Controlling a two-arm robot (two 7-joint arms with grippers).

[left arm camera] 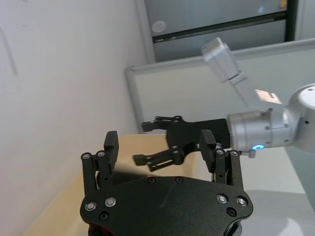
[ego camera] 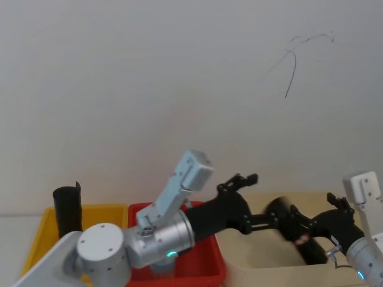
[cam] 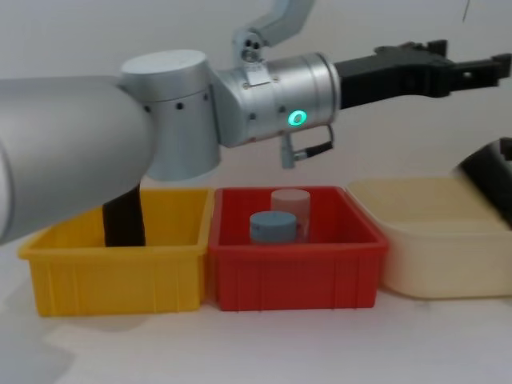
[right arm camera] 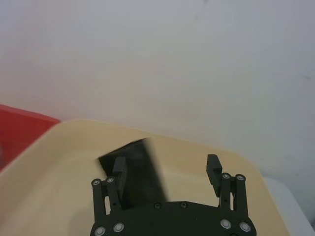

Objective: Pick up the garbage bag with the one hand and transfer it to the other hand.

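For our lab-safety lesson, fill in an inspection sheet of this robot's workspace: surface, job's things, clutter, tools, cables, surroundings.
Surface: white table, carrying three containers in a row.
Job's things: garbage bag, tilted over the cream tub, between the two tools.
Clutter: taller black roll in the yellow bin; two cylinders in the red bin.
Tools: left tool open, raised, pointing toward the bag; right tool open, bag beside one finger.
Cables: short black loop at the left wrist.
Surroundings: white wall with a dark scribble.
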